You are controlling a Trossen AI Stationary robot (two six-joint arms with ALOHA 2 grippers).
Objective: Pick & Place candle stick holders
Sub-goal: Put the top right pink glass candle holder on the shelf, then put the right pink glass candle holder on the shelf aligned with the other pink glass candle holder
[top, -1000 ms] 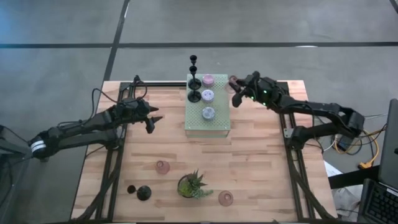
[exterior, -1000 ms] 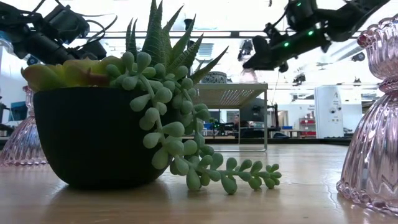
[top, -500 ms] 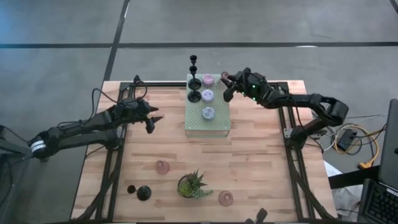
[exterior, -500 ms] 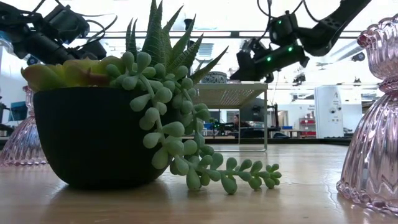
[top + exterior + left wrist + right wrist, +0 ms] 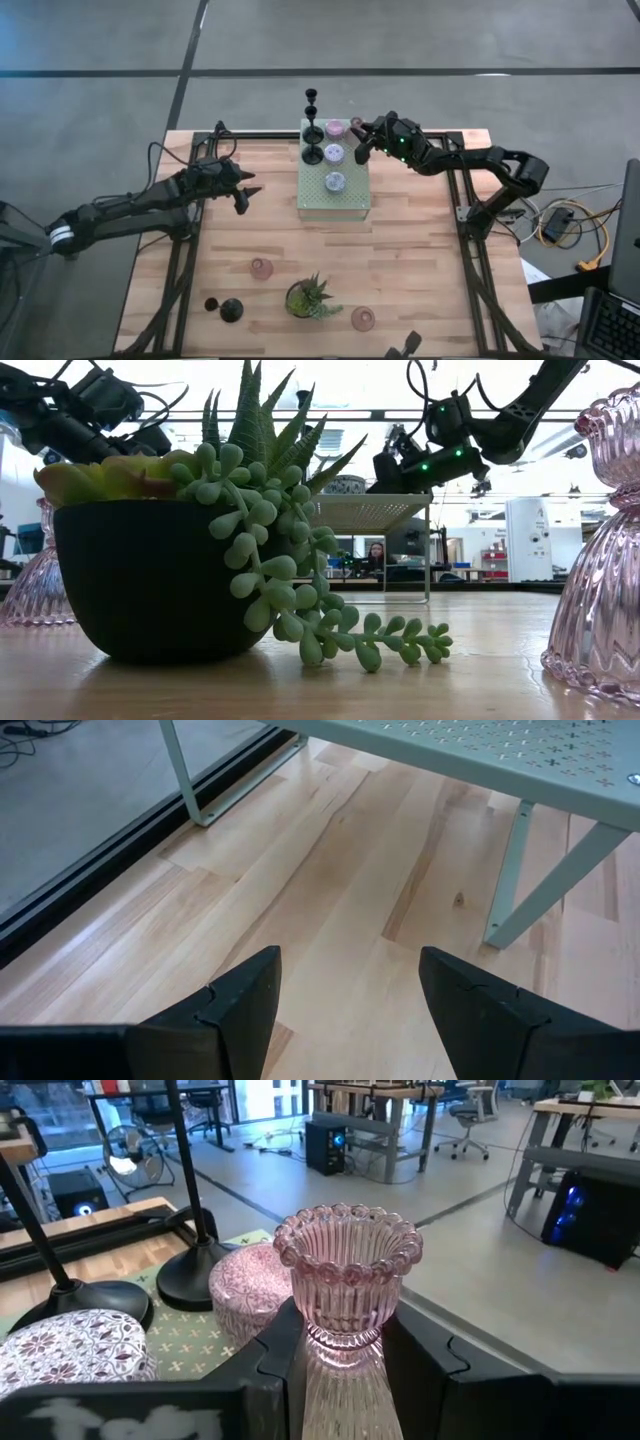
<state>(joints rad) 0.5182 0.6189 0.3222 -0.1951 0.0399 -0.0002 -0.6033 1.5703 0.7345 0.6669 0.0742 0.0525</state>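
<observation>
A pale green perforated box stands at the table's far middle. On it are two black candle stick holders and three lilac-grey tins. My right gripper hovers at the box's far right corner, shut on a pink glass holder. Two more pink holders and a black one stand on their bases near the table's front. My left gripper waits open, left of the box, with nothing between its fingers. My right gripper pinches the pink holder's ribbed lower body, below the beaded cup, between its two fingers. The fingers come nearly level from the table's right side. The holder stands upright in the hold, set down beside the lilac tin on the box.
A spiky green potted plant stands near the front edge between the loose holders; it fills the low view. Bare wood lies between box and plant. The box's thin legs stand just ahead of my left gripper. A person sits far behind the table.
My right gripper has carried the pink holder toward the table's left, from beyond the box's right side to its far right corner, and has sunk a little. The holder has stayed upright in the hold.
</observation>
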